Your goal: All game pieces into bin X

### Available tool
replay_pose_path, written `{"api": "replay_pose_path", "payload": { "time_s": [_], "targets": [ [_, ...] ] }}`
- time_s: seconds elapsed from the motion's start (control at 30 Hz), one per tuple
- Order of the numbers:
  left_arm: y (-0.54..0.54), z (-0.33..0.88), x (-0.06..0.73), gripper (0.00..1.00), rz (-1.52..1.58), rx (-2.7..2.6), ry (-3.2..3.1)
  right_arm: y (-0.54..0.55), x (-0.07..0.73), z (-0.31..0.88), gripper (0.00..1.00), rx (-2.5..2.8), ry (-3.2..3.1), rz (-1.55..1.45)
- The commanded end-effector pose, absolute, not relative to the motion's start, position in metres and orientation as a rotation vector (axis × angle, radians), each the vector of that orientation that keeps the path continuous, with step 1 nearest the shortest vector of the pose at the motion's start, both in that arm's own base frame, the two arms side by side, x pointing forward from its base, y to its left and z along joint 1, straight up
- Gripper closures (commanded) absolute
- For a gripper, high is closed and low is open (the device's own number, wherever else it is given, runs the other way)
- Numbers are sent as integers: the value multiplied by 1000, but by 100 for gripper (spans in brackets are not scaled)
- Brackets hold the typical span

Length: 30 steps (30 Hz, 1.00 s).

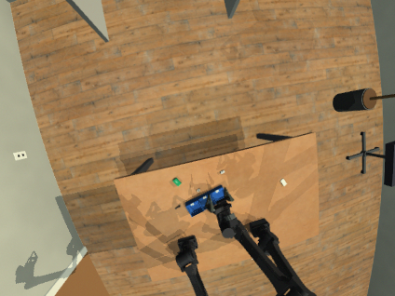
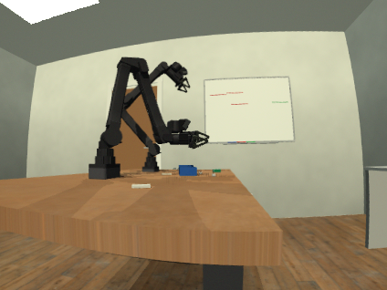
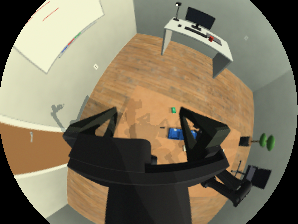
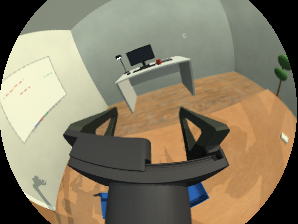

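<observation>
Three joined blue bins stand near the middle of the table; they also show in the side view and small in the left wrist view. I cannot read which bin bears the X. A green piece lies just beyond the bins. A small white piece and a tiny piece lie close by. A white block lies far off to the side. My left gripper is open and empty, high above the table. My right gripper is open and empty, level, above the bins.
A thin dark object lies beside the bins. Both arm bases stand at the table's near edge in the overhead view. A white desk and a whiteboard are off the table.
</observation>
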<state>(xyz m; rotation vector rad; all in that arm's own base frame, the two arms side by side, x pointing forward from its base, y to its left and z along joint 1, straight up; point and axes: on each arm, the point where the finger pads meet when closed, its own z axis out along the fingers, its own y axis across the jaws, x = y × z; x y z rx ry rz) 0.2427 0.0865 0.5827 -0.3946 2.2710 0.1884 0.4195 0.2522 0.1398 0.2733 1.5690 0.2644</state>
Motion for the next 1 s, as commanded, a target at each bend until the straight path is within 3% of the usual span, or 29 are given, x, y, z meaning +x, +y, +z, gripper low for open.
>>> {"api": "replay_pose_path", "payload": {
  "time_s": [0.0, 0.97],
  "targets": [
    [96, 603, 224, 0, 217, -456, 2217, 253, 420, 143, 0, 277, 1563, 270],
    [121, 603, 211, 0, 279, -587, 2192, 253, 420, 143, 0, 277, 1563, 270]
  ]
}}
